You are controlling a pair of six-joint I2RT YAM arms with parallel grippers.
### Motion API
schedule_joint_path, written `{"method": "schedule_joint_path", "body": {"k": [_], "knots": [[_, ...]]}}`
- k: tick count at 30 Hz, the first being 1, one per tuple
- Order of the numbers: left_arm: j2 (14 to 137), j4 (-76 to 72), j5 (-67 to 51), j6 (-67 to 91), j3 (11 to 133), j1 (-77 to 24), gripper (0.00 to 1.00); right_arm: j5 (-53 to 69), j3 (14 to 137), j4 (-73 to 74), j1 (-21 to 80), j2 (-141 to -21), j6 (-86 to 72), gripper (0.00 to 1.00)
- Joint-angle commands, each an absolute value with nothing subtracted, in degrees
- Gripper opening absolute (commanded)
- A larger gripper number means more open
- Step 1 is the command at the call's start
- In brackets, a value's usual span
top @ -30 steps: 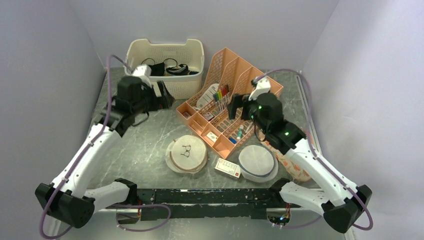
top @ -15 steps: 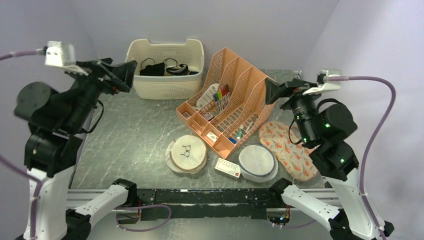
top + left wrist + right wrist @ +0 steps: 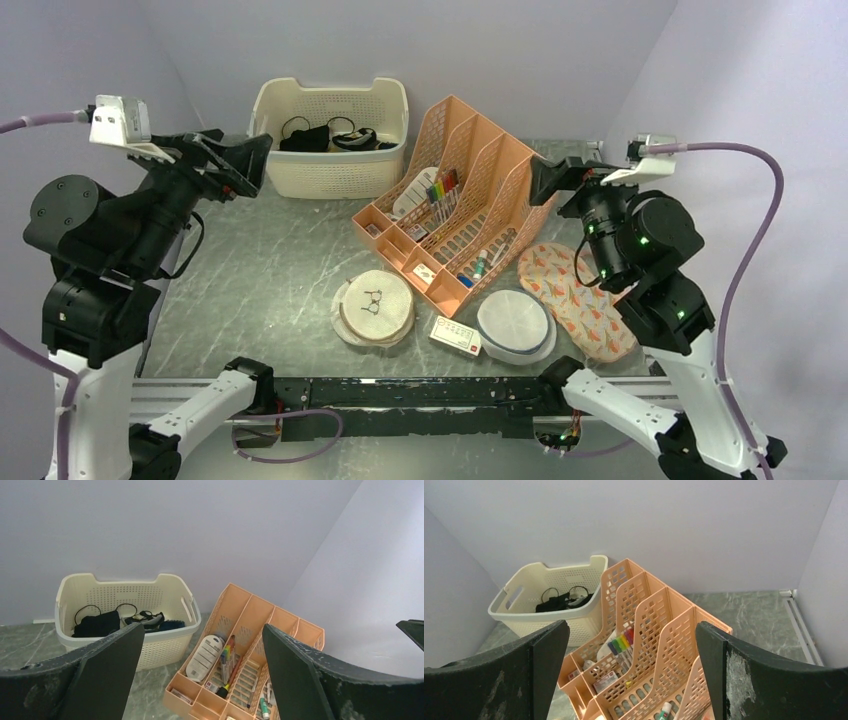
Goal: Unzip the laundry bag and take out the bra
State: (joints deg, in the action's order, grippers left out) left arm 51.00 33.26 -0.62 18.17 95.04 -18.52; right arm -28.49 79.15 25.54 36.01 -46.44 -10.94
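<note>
Where the laundry bag lies, the table's front edge runs close.

An open stretch of the surface is found between the basket at the back and the laundry bag at the front, so the bag can be approached from above and from its left side. Its right side is hemmed in by the orange organizer (a front corner stands just beside the bag's rim) and a small card, with the white disc and a patterned cloth beyond. The left tool and right tool are raised above the surface, jaws spread, well apart from everything on it.
</note>
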Motion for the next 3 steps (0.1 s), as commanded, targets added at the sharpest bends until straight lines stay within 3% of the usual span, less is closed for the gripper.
{"method": "schedule_joint_path", "body": {"k": [1,3], "knots": [[51.2,34.6,-0.8,17.4,94.8,-18.3,1.00,-29.3,77.0,25.1,35.7,-44.5,-10.9,1.00],[51.3,34.7,-1.7,17.4,94.6,-18.3,1.00,-30.1,75.9,24.3,35.7,-43.9,-11.8,1.00]]}}
